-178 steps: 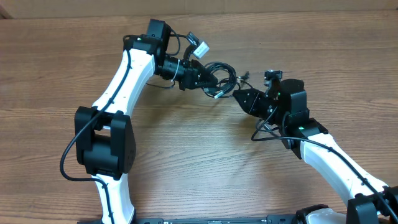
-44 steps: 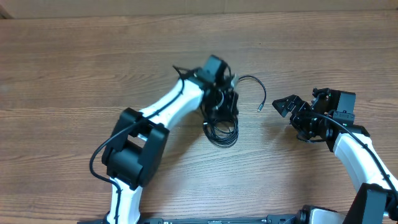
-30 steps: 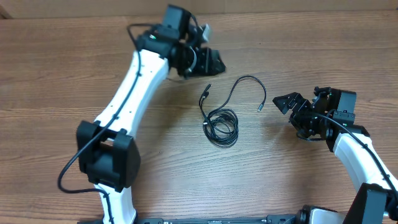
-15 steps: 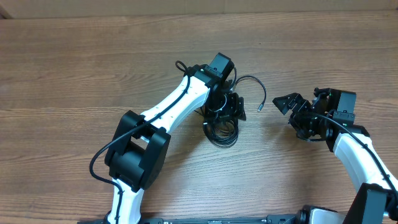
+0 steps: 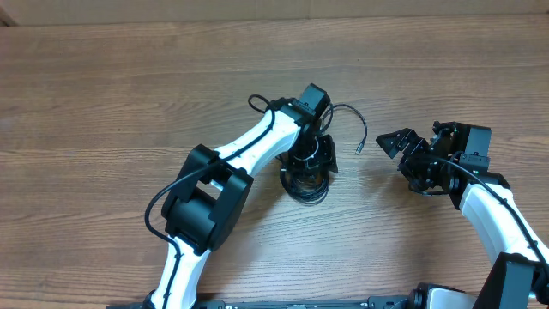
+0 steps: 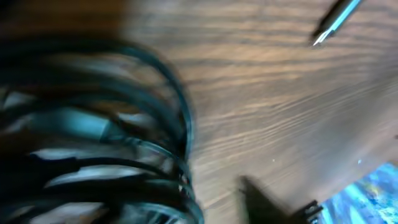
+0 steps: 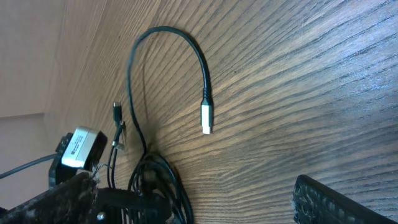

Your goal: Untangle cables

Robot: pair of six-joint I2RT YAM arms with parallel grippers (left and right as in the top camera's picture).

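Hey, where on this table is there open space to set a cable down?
The table is bare left of the left arm and along the far edge. Crowded: the middle, where the left gripper sits over the coiled cables, their loose plug lying short of the right gripper.

1. The tangled coil of thin black flexible cables (image 5: 307,184) lies on the brown wood-grain table (image 5: 103,103), near its middle.
2. The black two-finger left gripper (image 5: 316,159) hangs over the coil's far part (whether it touches the cords cannot be told), and its arm reaches in from the near left.
3. One cord leaves the coil on the far side, arcs round to the right and ends in a small metal plug tip (image 5: 358,149) resting on the table.
4. That tip lies between the coil and the black two-finger right gripper (image 5: 397,142), apart from both.
5. The right gripper stands to the right of the coil, level with the left gripper and apart from it.
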